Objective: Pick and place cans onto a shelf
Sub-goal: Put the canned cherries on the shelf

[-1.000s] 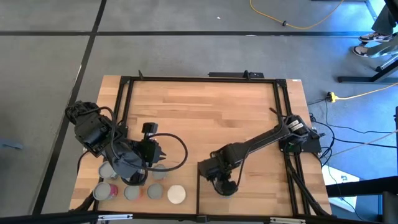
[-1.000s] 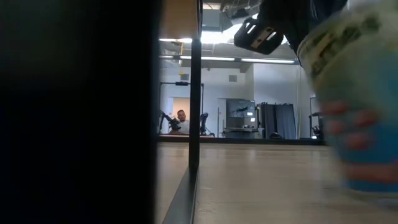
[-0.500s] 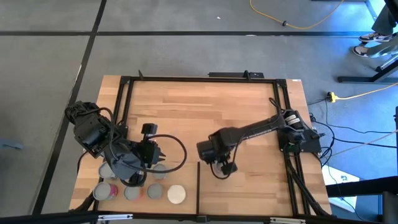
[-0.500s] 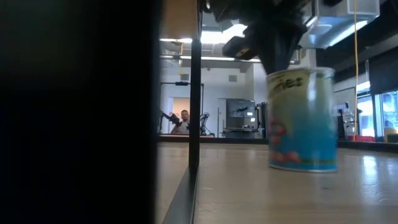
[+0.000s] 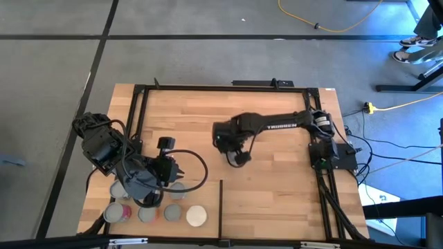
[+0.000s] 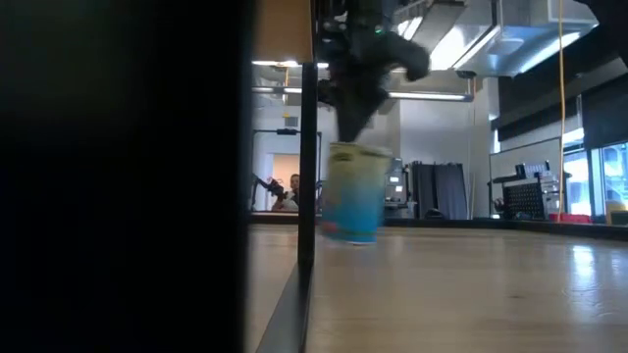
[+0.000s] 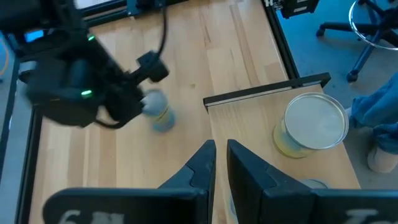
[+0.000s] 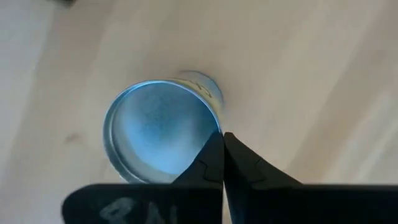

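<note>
My right gripper (image 5: 237, 158) is over the middle of the table, shut on a can (image 8: 158, 130) with a silver top and a yellow-green and blue label (image 6: 355, 201). Several more cans (image 5: 173, 213) stand upright in a cluster at the near left. One of them has a cream top (image 7: 314, 124) and stands beside the shelf's thin black edge (image 5: 220, 207). My left gripper (image 7: 221, 155) hangs above that cluster, shut, with nothing between its fingers. My right gripper pinches the can's top rim (image 8: 214, 134) at one spot between its two shut fingers. The fingers come from above and point almost straight down. The can hangs below them, roughly upright. Its bottom is low over the tabletop, and I cannot tell whether it clears it.
A thin black frame (image 5: 228, 86) runs around the wood tabletop. A black upright post (image 6: 307, 176) stands in the low view, and a dark mass fills that view's left side. Cables lie by the right arm's base (image 5: 336, 155). Bare wood lies at the far middle and near right.
My right gripper has carried the can from near the table's front edge toward the far edge and somewhat left, rolling its wrist on the way. It has stayed shut on the rim. The can has travelled with it, staying about upright.
</note>
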